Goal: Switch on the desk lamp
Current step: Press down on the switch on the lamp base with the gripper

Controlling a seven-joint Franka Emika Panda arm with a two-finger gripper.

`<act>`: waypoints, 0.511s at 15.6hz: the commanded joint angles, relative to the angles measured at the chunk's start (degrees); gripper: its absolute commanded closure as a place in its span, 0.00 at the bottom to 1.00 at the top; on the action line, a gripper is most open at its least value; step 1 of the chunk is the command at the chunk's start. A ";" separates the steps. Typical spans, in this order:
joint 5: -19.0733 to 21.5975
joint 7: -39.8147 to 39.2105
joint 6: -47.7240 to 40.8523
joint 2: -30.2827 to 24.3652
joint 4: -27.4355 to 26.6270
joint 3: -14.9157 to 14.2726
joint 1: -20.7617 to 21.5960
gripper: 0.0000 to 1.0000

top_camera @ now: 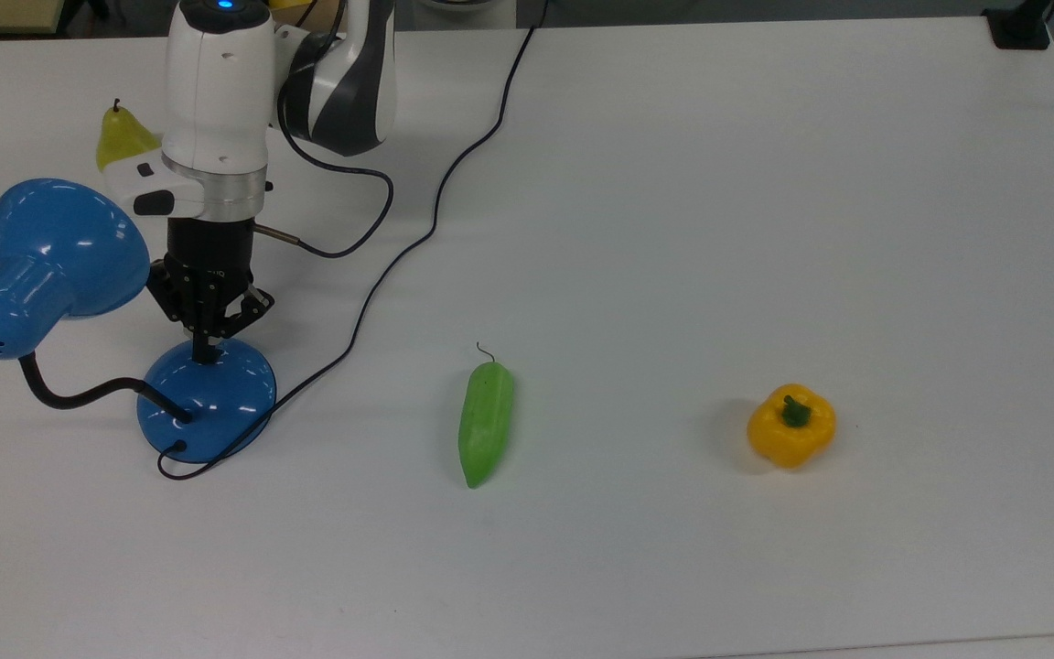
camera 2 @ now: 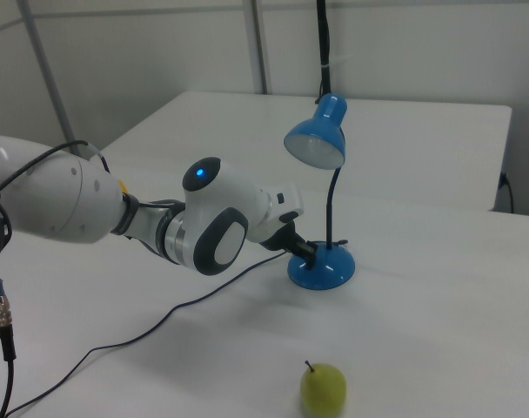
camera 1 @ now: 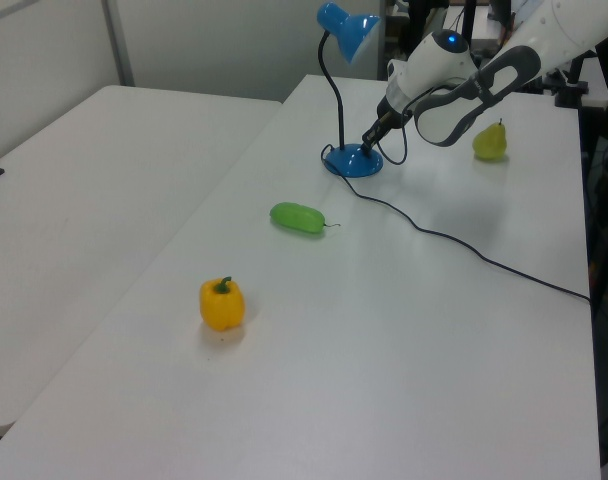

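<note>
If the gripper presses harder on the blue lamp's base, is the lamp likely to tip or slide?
Tipping seems unlikely: the gripper bears down on the desk lamp at its wide domed base, flat on the table. The shade sits high on a thin gooseneck, so it may wobble. The glossy dome could let the closed fingertips skid, nudging the base sideways.

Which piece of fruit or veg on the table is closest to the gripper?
The pear, just beyond the gripper; the cucumber and yellow pepper lie farther off.
</note>
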 commanded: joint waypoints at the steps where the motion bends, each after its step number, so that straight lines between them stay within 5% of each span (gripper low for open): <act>1: -0.92 1.19 1.20 1.49 0.48 -0.56 0.38 1.00; 8: -1.09 0.93 1.20 2.46 0.21 -0.56 0.30 1.00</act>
